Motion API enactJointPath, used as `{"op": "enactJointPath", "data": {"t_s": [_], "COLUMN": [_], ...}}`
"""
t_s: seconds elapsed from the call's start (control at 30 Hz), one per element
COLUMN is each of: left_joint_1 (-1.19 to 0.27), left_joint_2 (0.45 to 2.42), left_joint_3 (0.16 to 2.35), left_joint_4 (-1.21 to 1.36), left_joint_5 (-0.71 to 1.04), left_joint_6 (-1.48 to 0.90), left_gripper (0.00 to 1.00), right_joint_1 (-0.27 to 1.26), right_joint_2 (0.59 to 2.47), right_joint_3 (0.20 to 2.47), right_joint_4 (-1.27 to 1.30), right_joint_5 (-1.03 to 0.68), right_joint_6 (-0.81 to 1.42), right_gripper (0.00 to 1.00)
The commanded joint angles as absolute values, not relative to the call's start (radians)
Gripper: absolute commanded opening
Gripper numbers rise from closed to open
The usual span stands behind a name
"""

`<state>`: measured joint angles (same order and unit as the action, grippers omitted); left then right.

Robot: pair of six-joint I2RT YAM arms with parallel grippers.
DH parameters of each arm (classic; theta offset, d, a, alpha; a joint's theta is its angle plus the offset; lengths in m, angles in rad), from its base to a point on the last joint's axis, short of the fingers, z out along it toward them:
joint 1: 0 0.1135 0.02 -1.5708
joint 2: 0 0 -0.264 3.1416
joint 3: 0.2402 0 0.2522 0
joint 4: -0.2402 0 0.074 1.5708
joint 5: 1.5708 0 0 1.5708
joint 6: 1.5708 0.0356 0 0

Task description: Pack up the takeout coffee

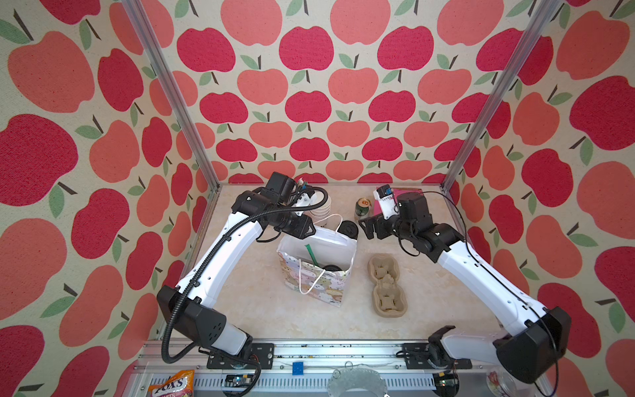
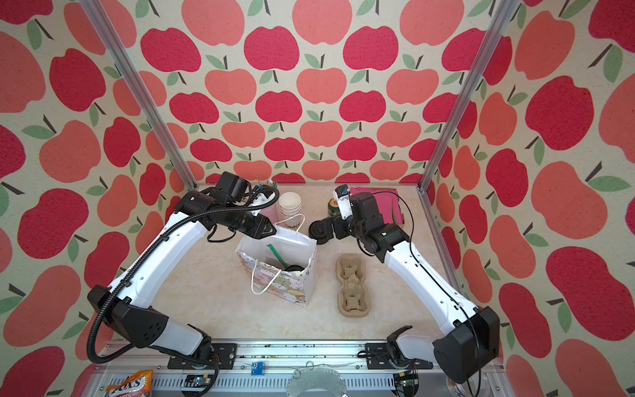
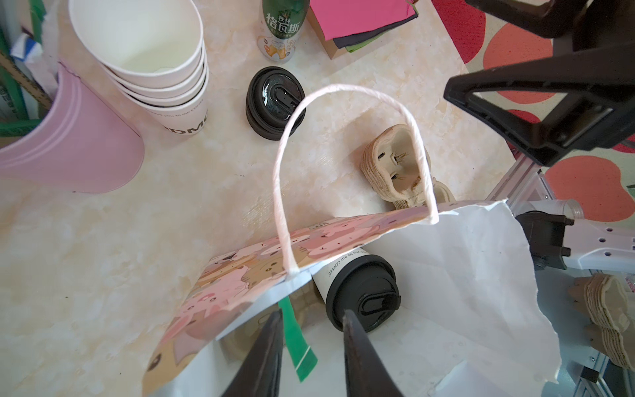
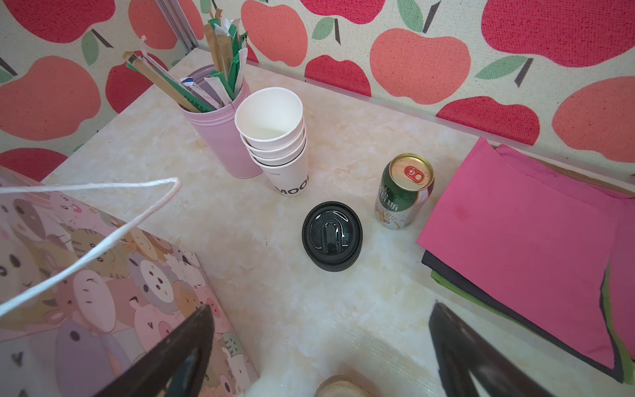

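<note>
The takeout coffee point(image 3: 357, 292), a white cup with black lettering and a black sip lid, sits inside the animal-print paper bag point(image 1: 314, 285). In both top views only its lid point(image 1: 331, 268) point(image 2: 293, 268) shows, deep in the bag. My left gripper point(image 3: 312, 314) hangs over the bag's back rim point(image 1: 304, 233), its fingers slightly apart with nothing held; the cup lies just beyond them. My right gripper point(image 4: 321, 307) stands wide open and empty to the right of the bag point(image 1: 366, 228), low over the table.
A green stirrer point(image 3: 297, 337) leans inside the bag. Behind the bag are a stack of black lids point(image 4: 332, 237), lidless white cups point(image 4: 275, 137), a pink tin of stirrers point(image 4: 220, 137), a green-and-gold can point(image 4: 405, 192) and pink napkins point(image 4: 532, 240). A pulp cup carrier point(image 1: 386, 288) lies right of the bag.
</note>
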<state>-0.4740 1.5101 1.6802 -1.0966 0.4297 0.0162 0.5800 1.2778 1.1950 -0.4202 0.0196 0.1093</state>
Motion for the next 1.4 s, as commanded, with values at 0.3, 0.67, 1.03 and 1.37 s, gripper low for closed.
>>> {"op": "enactJointPath", "data": {"t_s": [0.3, 0.67, 1.03, 1.37], "left_joint_1": [-0.462, -0.420, -0.308, -0.264], "left_joint_2": [1.349, 1.224, 1.109, 1.057], "left_joint_3": [1.602, 1.467, 1.325, 1.266], "left_joint_4": [-0.943, -0.804, -0.711, -0.695], "left_joint_5": [0.356, 0.350, 0.433, 0.469], "left_joint_6": [-0.016, -0.051, -0.104, -0.115], "left_gripper": [0.49, 0.69, 0.81, 0.83], "right_joint_1": [0.427, 0.288, 0.405, 0.410], "right_joint_2": [1.239, 1.372, 1.687, 1.884], "right_joint_3": [1.154, 1.210, 1.412, 1.606], "right_joint_4": [-0.461, -0.527, -0.577, -0.644], "right_joint_5": [0.142, 0.132, 0.288, 0.253], "right_joint_6": [0.147, 0.150, 0.036, 0.122], "right_gripper": [0.99, 0.99, 0.91, 0.74]}}
